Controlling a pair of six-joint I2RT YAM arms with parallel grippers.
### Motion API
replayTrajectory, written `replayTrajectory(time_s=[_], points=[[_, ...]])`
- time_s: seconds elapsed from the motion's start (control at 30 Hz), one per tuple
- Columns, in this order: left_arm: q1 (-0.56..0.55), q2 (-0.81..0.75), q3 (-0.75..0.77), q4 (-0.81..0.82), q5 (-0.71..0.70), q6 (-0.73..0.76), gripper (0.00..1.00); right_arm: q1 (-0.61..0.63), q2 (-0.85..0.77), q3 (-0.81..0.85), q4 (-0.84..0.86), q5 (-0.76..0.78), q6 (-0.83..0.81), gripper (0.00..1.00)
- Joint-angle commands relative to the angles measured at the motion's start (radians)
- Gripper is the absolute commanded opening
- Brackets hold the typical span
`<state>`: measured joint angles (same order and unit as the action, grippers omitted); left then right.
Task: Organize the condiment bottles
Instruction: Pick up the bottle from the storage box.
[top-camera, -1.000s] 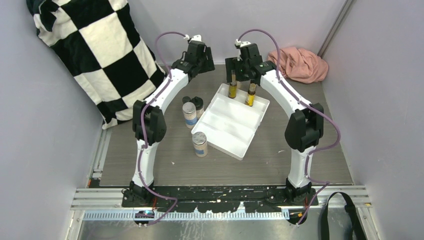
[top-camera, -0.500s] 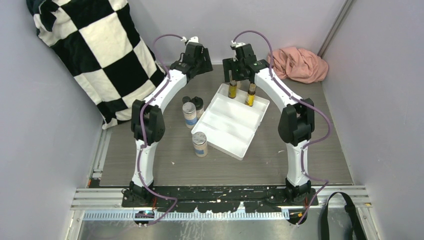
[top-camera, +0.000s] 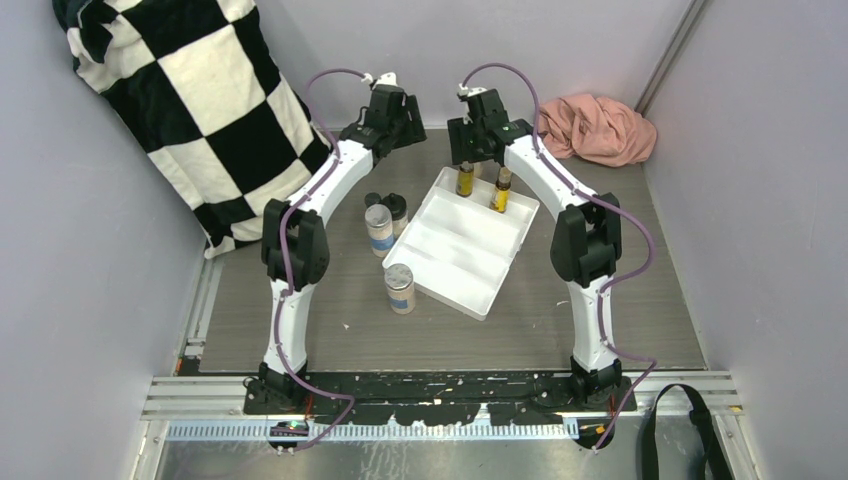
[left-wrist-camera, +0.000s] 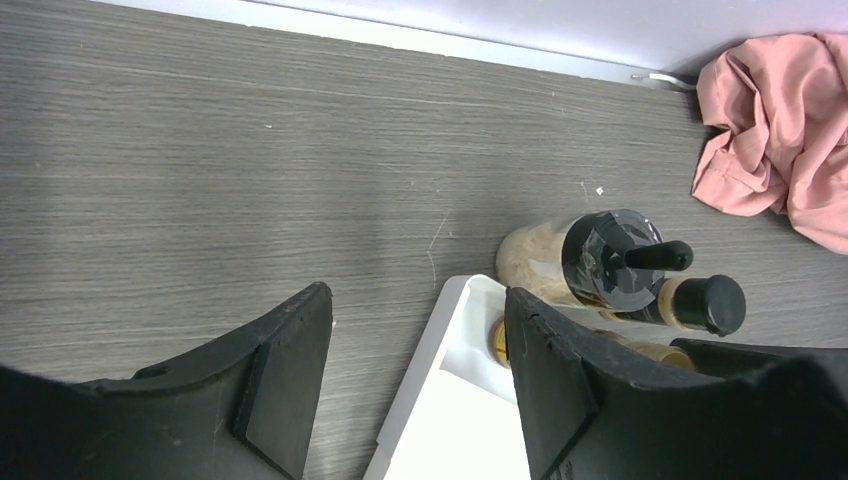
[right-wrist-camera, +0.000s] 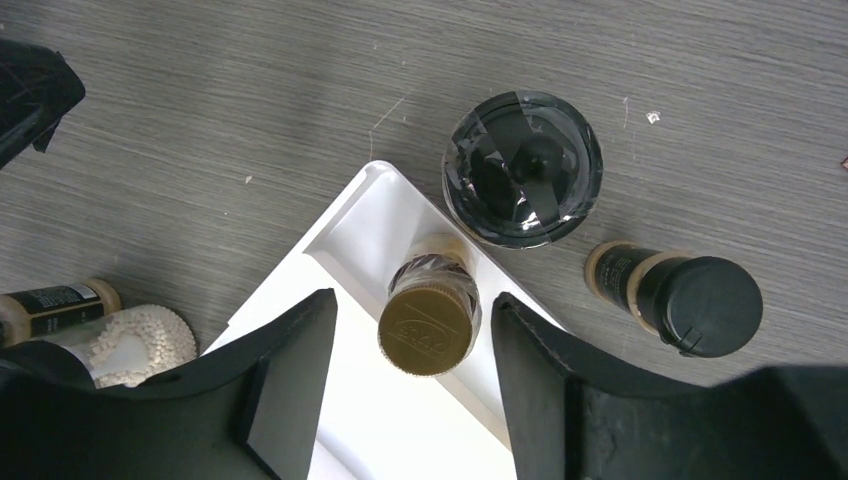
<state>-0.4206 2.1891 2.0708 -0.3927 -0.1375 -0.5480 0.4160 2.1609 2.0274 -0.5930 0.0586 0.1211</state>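
Grey table (right-wrist-camera: 200, 100), bottle (right-wrist-camera: 428, 328) under right hand (right-wrist-camera: 412, 302)

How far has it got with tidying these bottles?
Done: two amber bottles stand in the white tray. In hand: the right gripper straddles one, jaws not visibly touching it; the left gripper hangs empty. Left: two silver-lidded jars and two small dark bottles beside the tray, plus a black-lidded jar and black-capped bottle beyond its far corner.

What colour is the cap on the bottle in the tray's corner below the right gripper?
The cap is golden brown; clearest in the right wrist view.
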Motion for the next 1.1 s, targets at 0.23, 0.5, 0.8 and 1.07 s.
replayTrajectory(time_s=[0.23, 0.5, 0.8, 1.07], points=[[0.008, -0.069, -0.01, 0.061, 0.01, -0.011, 0.65, -0.001, 0.0, 0.04, 0.029, 0.012, -0.012, 0.49], [0.009, -0.073, -0.02, 0.063, 0.019, -0.009, 0.64, -0.002, -0.005, 0.032, 0.025, 0.021, -0.009, 0.26], [0.008, -0.082, -0.038, 0.091, 0.088, 0.024, 0.75, -0.004, -0.045, -0.001, 0.058, 0.048, -0.003, 0.01], [0.008, -0.104, -0.094, 0.164, 0.224, 0.102, 0.82, -0.006, -0.095, 0.002, 0.061, 0.066, -0.005, 0.01]])
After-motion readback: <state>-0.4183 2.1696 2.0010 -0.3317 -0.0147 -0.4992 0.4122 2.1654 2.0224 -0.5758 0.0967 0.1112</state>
